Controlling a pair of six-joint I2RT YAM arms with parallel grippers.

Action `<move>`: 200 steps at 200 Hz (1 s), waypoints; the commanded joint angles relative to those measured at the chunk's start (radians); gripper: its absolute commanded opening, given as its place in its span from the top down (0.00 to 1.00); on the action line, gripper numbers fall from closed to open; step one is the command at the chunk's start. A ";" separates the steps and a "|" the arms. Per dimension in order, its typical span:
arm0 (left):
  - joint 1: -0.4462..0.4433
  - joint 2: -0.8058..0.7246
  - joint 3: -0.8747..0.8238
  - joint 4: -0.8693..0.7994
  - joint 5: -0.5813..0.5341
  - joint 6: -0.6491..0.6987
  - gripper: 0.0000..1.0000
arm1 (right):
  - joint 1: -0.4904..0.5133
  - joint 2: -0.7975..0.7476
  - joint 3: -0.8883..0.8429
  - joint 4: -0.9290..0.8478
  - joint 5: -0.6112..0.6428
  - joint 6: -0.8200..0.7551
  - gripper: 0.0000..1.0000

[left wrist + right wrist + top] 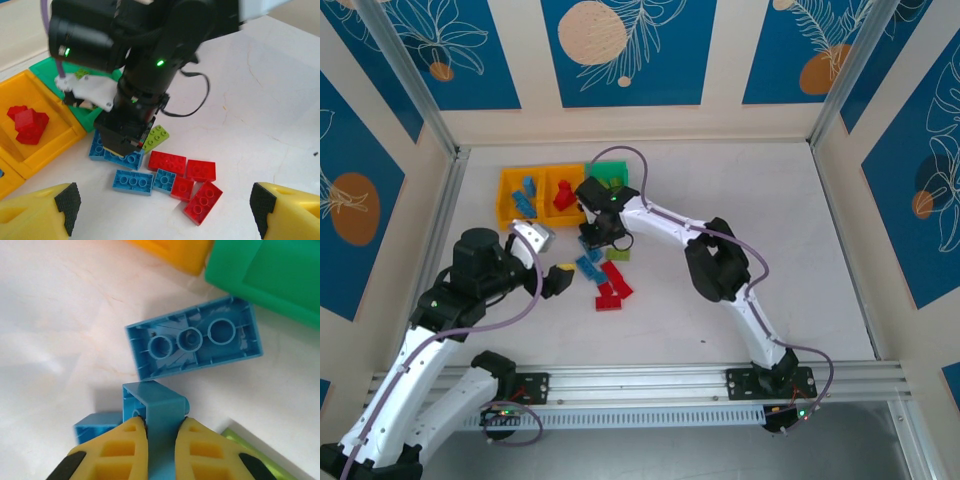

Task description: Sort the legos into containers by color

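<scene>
Three bins (542,172) are sitting joined in a row at the far left of the table (770,250). The left orange-yellow bin (504,200) is holding blue bricks (527,195). The middle orange-yellow bin (560,171) is holding red bricks (563,197). The green bin (610,166) at the right end is showing something lime green inside, partly hidden behind the right arm (660,222).

Just in front of the bins, loose bricks are lying in a cluster on the table: several blue ones (132,181), one lime-green brick (156,137) and four red ones (167,161), touching or just beside one another.

The left jaws are standing wide apart near the cluster and gripping nothing, their yellow fingers (40,215) framing the pile in the left wrist view. The right jaws are squeezing narrowly onto a small light-blue brick (160,412), one yellow pad on each side, down among the cluster in front of the bins. Whether that brick is resting on the table cannot be told. An upside-down blue brick (195,342) is lying just beyond it, near the green bin's corner.
</scene>
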 commanded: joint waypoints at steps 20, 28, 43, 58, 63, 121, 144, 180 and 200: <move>-0.005 0.022 0.067 0.032 -0.279 -0.283 0.11 | -0.007 -0.253 -0.132 0.306 -0.059 0.121 0.86; -0.004 0.040 0.086 0.007 -0.353 -0.346 0.11 | -0.007 -0.247 -0.140 0.374 -0.055 0.150 0.85; 0.000 0.070 0.116 -0.045 -0.445 -0.454 0.12 | -0.009 -0.184 -0.090 0.450 -0.050 0.192 0.85; 0.010 0.084 0.134 -0.059 -0.466 -0.546 0.12 | -0.015 -0.088 0.007 0.482 -0.058 0.225 0.85; 0.012 0.085 0.137 -0.054 -0.463 -0.570 0.12 | -0.014 -0.054 0.048 0.493 -0.066 0.231 0.85; 0.029 0.111 0.167 -0.043 -0.448 -0.644 0.12 | -0.007 0.352 0.595 0.525 -0.141 0.220 0.83; 0.031 0.120 0.169 -0.057 -0.444 -0.628 0.11 | -0.006 0.439 0.693 0.587 -0.134 0.230 0.81; 0.033 0.125 0.147 -0.055 -0.432 -0.635 0.11 | -0.005 0.496 0.714 0.686 -0.076 0.254 0.78; 0.034 0.126 0.141 -0.060 -0.433 -0.635 0.10 | -0.007 0.548 0.781 0.677 -0.062 0.273 0.65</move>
